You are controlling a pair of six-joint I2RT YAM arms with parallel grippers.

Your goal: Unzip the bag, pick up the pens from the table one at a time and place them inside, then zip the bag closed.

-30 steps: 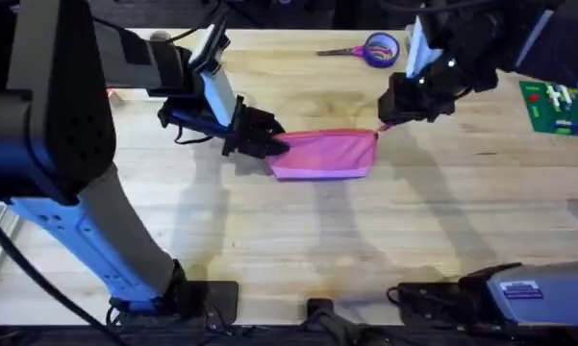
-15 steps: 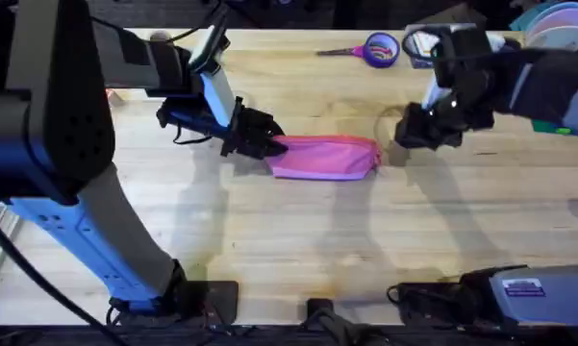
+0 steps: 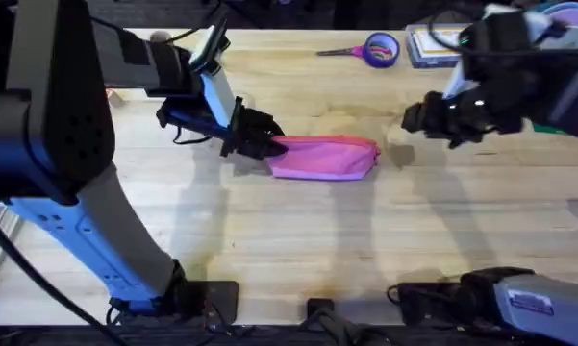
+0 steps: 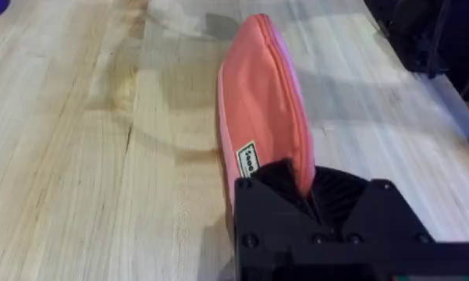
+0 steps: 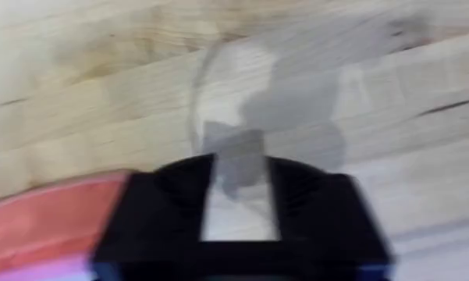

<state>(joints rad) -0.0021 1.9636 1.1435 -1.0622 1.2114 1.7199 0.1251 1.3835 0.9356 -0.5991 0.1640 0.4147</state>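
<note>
Now the left gripper point(image 3: 267, 145) is clamped on the 9 o'clock end of the bag point(image 3: 325, 157), which lies flat near the middle of the table point(image 3: 298, 240). The right gripper point(image 3: 415, 117) hangs free with a narrow gap between its fingers, holding nothing, a little apart from the bag's 3 o'clock end. The zip looks closed along its whole length, so I judge the task almost finished; only the release by the left gripper seems to be left.
</note>
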